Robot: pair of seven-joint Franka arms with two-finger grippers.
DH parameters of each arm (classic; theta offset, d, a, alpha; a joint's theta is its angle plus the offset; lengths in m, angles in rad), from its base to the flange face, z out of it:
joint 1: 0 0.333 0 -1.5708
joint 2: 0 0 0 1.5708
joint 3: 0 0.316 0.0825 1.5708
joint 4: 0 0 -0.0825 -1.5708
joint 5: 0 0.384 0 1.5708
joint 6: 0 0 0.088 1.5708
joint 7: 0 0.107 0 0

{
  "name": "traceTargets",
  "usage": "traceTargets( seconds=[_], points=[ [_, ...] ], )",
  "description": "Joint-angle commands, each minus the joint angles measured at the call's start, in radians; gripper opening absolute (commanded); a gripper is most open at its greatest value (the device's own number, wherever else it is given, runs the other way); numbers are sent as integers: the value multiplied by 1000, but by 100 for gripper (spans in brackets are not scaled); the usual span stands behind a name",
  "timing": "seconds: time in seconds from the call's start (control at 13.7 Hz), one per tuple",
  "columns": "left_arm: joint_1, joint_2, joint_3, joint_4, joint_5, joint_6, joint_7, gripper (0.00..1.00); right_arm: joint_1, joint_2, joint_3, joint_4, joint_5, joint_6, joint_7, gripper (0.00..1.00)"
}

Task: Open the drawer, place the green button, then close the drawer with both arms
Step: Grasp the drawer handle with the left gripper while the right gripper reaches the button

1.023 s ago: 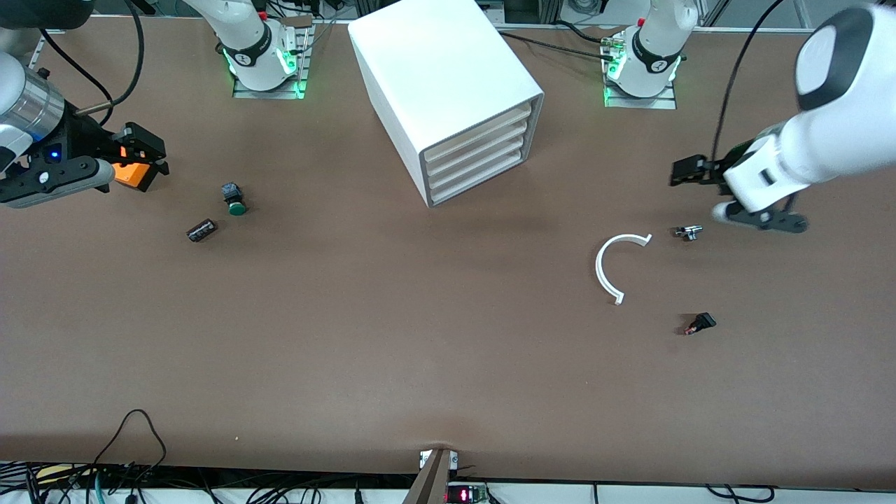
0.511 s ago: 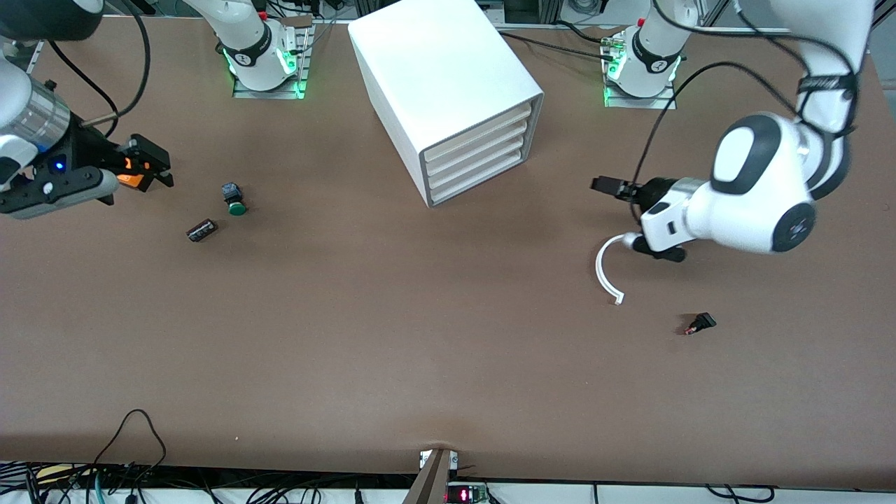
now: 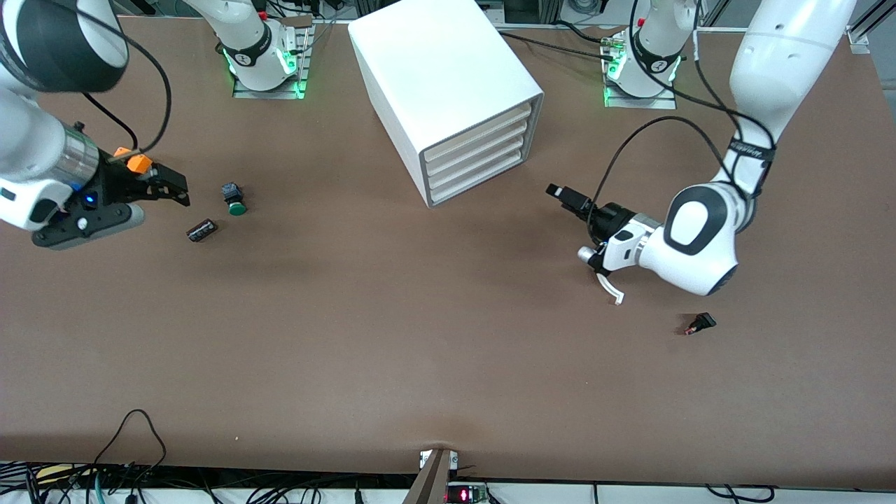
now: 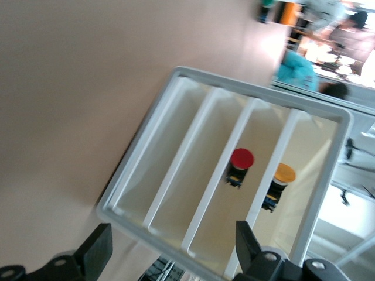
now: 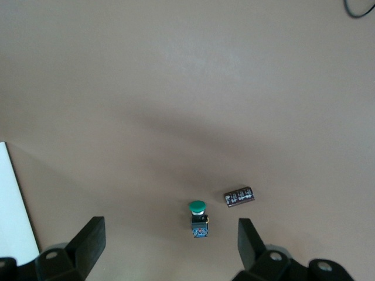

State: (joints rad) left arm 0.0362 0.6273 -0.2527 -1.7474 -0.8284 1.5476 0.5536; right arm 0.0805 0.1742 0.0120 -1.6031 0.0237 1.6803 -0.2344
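The white cabinet (image 3: 448, 77) stands at the back middle of the table with its four drawer compartments open at the front. My left gripper (image 3: 563, 196) hangs open over the table in front of the drawers and faces them. In the left wrist view its fingers (image 4: 98, 253) frame the cabinet front (image 4: 136, 175). The green-capped button (image 3: 234, 199) lies on its side toward the right arm's end. My right gripper (image 3: 175, 190) is open over the table just short of it. The right wrist view shows the button (image 5: 198, 220) between and ahead of the open jaws.
A dark cylinder (image 3: 201, 229) lies beside the button. An orange box (image 3: 140, 163) sits by the right gripper. A white curved piece (image 3: 610, 288) is partly under the left arm, with a small black part (image 3: 700, 323) nearer the camera. Red-capped (image 4: 241, 161) and yellow-capped (image 4: 283, 175) buttons show inside the cabinet.
The left arm has swung from its end of the table to in front of the drawers. The right gripper has moved toward the button.
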Motion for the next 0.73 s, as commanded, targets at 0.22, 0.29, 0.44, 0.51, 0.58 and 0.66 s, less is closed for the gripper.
traceTargets(
  seconds=[0.22, 0.29, 0.44, 0.51, 0.58, 0.66],
  points=[
    [-120, 172, -5, 35, -184, 22, 360, 78, -16, 99, 2, 23, -4, 1, -78, 100],
    [-137, 193, -5, 35, -211, 23, 417, 75, -16, 99, 2, 19, -4, 2, -106, 100],
    [-165, 219, -3, 37, -230, 26, 454, 71, -16, 85, 2, -48, -4, 15, -138, 100],
    [-168, 220, -3, 35, -228, 58, 465, 69, -16, 61, 2, -110, -5, 34, -138, 100],
    [-177, 224, -5, 34, -230, 72, 486, 65, -16, 35, 2, -180, -5, 79, -140, 100],
    [-192, 241, -5, 34, -244, 77, 500, 62, -16, 10, 2, -246, -5, 125, -140, 100]
  ],
)
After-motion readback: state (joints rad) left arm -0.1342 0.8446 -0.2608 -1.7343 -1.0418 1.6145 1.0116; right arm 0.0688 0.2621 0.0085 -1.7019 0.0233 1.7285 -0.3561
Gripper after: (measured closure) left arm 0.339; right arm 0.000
